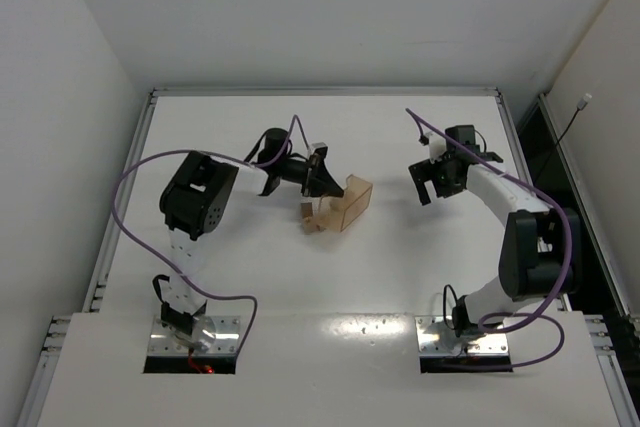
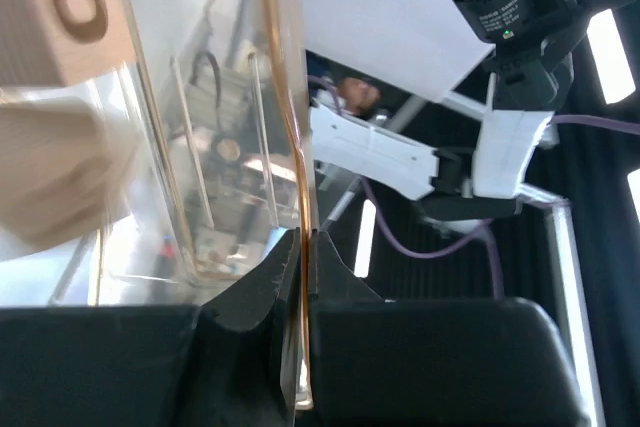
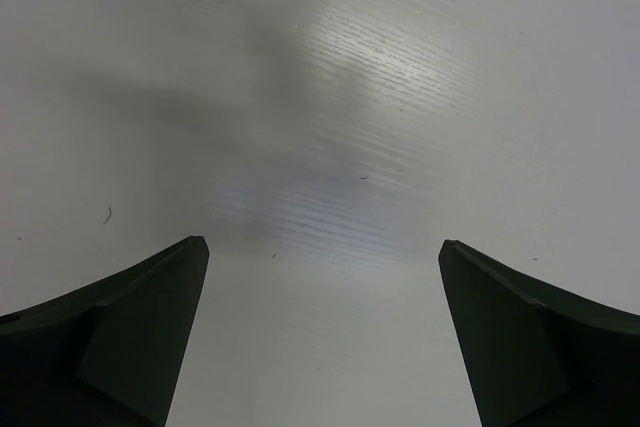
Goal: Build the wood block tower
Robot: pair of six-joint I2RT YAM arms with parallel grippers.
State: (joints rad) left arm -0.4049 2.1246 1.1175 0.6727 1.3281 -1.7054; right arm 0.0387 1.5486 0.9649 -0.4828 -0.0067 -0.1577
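Observation:
My left gripper (image 1: 322,173) is shut on the thin wall of a translucent tan box (image 1: 347,203), which it holds tilted over the table's middle. In the left wrist view the gripper (image 2: 303,247) pinches that wall (image 2: 291,97) edge-on. Small light tan wooden cubes (image 1: 310,219) lie at the box's lower left end. Two of them show close up in the left wrist view (image 2: 62,9), the lower one blurred. No stacked column shows. My right gripper (image 1: 432,183) is open and empty at the right, over bare table (image 3: 322,247).
The white table (image 1: 300,287) has raised rails at its left, back and right edges. Purple cables loop along both arms. The right arm's elbow (image 1: 535,252) stands at the right near the front.

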